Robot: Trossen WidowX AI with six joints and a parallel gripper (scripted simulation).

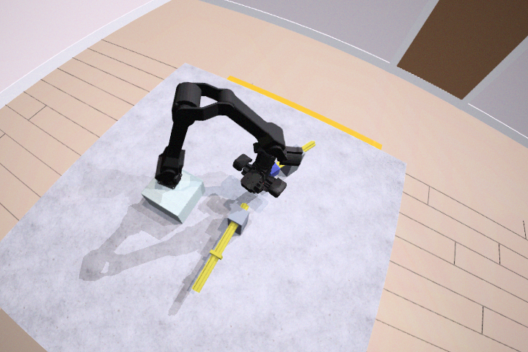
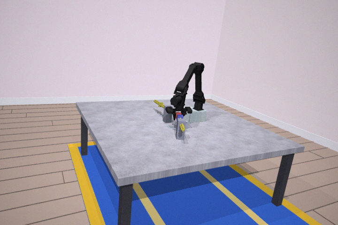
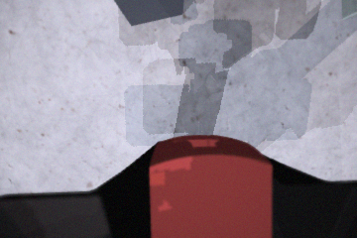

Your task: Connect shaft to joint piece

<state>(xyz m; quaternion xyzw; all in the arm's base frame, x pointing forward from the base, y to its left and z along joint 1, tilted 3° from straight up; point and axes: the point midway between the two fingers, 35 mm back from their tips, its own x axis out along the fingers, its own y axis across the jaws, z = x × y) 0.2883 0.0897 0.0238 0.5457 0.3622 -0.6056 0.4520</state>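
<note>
My gripper [image 1: 265,179] [image 2: 178,113] [image 3: 193,145] is shut on the hinged joint piece [image 1: 275,170] [image 2: 178,116], which fills the lower middle of the wrist view as a red face [image 3: 210,174] between the black fingers. The joint sits on the end of the fixed yellow shaft [image 1: 309,145] [image 2: 157,103], held in its grey block [image 1: 292,169] [image 2: 167,117]. The second yellow shaft [image 1: 217,254] [image 2: 182,127] lies in its own grey block [image 1: 239,219] [image 2: 179,133], and its tip stands a little short of the joint. The joint's opening is hidden by the gripper.
The arm stands on a pale green pedestal [image 1: 174,198] [image 2: 198,115] to the left of the parts. The second shaft carries a small cross collar [image 1: 217,254]. A dark grey block corner [image 3: 149,10] shows at the top edge of the wrist view.
</note>
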